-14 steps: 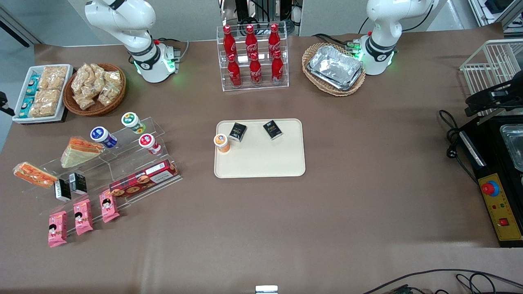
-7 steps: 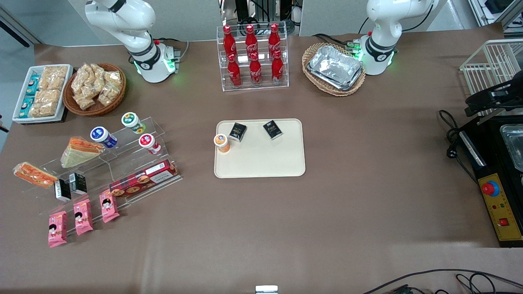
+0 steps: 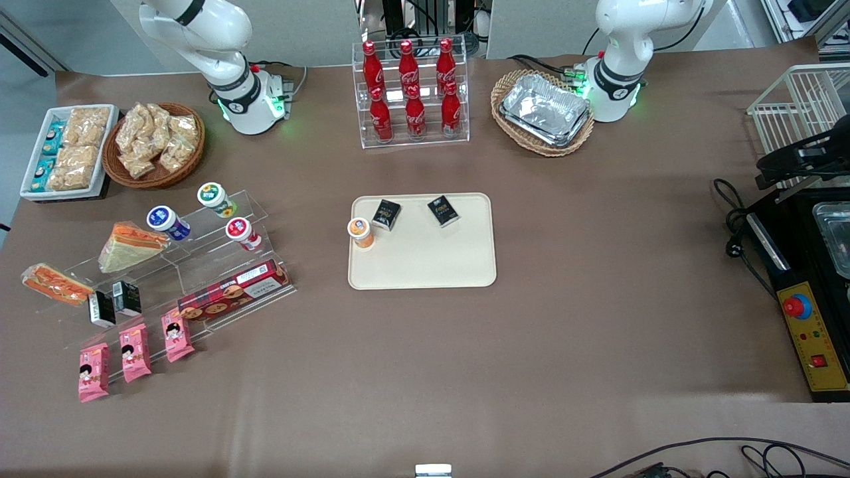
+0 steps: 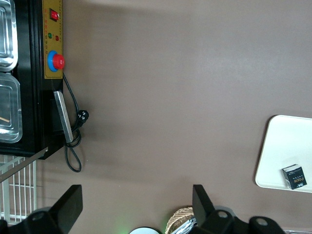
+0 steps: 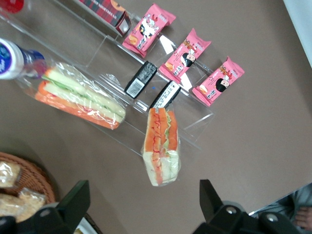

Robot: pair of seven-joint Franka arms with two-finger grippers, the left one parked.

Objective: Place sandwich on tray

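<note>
The sandwich lies at the working arm's end of the brown counter, resting on the lowest step of a clear display stand. In the right wrist view the sandwich shows white bread with orange-red filling and green bits along its edge, wrapped in clear film, one end on the clear stand and the other on the counter.

A bigger triangular sandwich sits on the same step of the stand, farther from the front camera. Two small black cartons stand just beside the sandwich, and three pink snack packs lie nearer the front camera. A red biscuit box rests on the stand nearby.

The tray lies near the middle of the counter, well apart from the sandwich. It carries two small black boxes and an orange-lidded cup along the edge farther from the front camera; the cup stands at the rim.

The pincer hovers to the left of the sandwich without touching it. Its two dark fingers are spread wide apart and nothing sits between them, so the pincer is released. In the front view the pincer is out of frame
</note>
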